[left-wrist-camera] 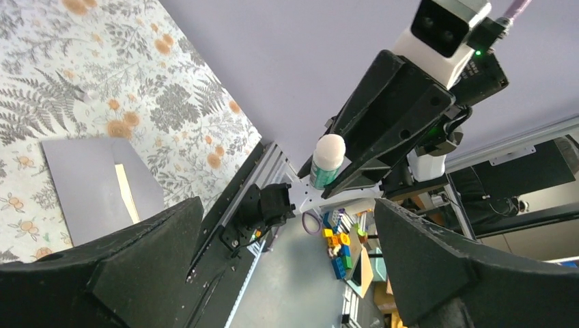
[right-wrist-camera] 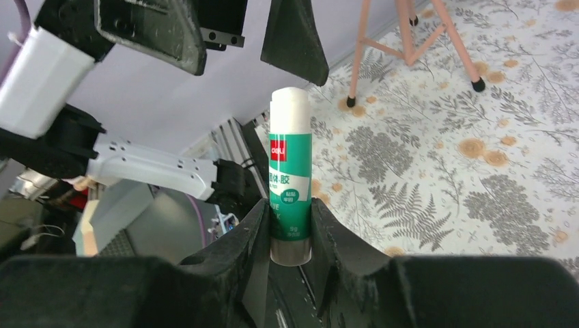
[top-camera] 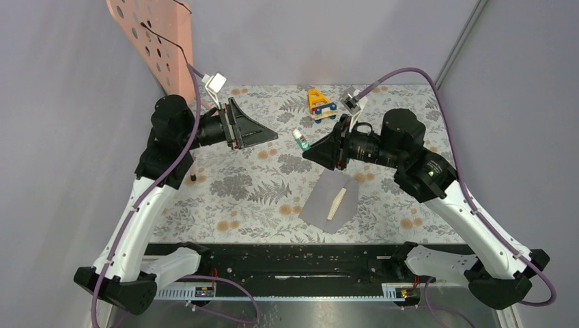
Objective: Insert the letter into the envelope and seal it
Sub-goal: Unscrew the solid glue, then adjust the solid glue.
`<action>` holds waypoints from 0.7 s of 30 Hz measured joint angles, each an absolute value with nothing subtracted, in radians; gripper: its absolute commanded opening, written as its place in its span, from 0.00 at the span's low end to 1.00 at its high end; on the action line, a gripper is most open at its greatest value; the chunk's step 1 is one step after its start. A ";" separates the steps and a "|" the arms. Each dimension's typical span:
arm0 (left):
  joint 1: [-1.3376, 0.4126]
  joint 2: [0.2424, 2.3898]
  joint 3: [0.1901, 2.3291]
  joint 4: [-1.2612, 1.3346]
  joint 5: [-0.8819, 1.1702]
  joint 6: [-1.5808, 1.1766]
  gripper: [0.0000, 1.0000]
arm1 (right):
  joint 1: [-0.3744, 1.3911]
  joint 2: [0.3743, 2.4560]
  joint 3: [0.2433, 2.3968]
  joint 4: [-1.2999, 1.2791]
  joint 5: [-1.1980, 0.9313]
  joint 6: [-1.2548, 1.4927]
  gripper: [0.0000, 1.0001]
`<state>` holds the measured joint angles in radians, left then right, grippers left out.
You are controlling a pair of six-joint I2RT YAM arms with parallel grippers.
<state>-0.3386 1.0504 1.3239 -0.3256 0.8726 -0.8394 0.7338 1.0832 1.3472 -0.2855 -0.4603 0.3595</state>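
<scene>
The grey-lilac envelope [top-camera: 321, 205] lies flat on the floral table, just right of centre. A narrow tan strip of the letter [top-camera: 336, 203] shows on it. From the left wrist I see the envelope [left-wrist-camera: 82, 184] and the letter [left-wrist-camera: 126, 193] at lower left. My right gripper [top-camera: 308, 147] hovers above the table behind the envelope, shut on a green and white glue stick [right-wrist-camera: 290, 184], which points toward the left arm. My left gripper [top-camera: 265, 131] faces it from the left, a short gap away. Its jaws are wide open with nothing between them [left-wrist-camera: 287, 273]. The glue stick [left-wrist-camera: 326, 160] is also visible from the left wrist.
A small colourful toy [top-camera: 321, 104] stands at the back of the table. A pink perforated board [top-camera: 153, 34] on thin legs [right-wrist-camera: 410, 41] occupies the back left corner. A black rail [top-camera: 293, 263] runs along the near edge between the arm bases.
</scene>
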 measured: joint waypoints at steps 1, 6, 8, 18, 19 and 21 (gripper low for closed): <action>-0.340 1.057 1.314 -0.313 0.884 -0.850 0.99 | 0.734 1.079 1.351 -0.308 -0.460 0.339 0.00; -0.369 1.079 1.269 -0.241 0.929 -0.908 0.99 | 0.733 1.088 1.352 -0.374 -0.461 0.279 0.00; -0.394 1.092 1.268 -0.222 0.943 -0.914 0.99 | 0.733 1.093 1.352 -0.387 -0.464 0.265 0.00; -0.527 1.185 1.360 -0.315 0.965 -0.803 0.95 | 0.733 1.098 1.359 -0.414 -0.501 0.234 0.00; -0.533 1.192 1.364 -0.323 0.965 -0.795 0.89 | 0.733 1.100 1.362 -0.415 -0.508 0.231 0.00; -0.540 1.202 1.369 -0.337 0.965 -0.784 0.70 | 0.733 1.103 1.365 -0.417 -0.517 0.227 0.00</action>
<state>-0.5400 1.2022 1.3685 -0.3367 0.9653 -0.7841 0.7334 1.1030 1.3655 -0.4171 -0.5175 0.2268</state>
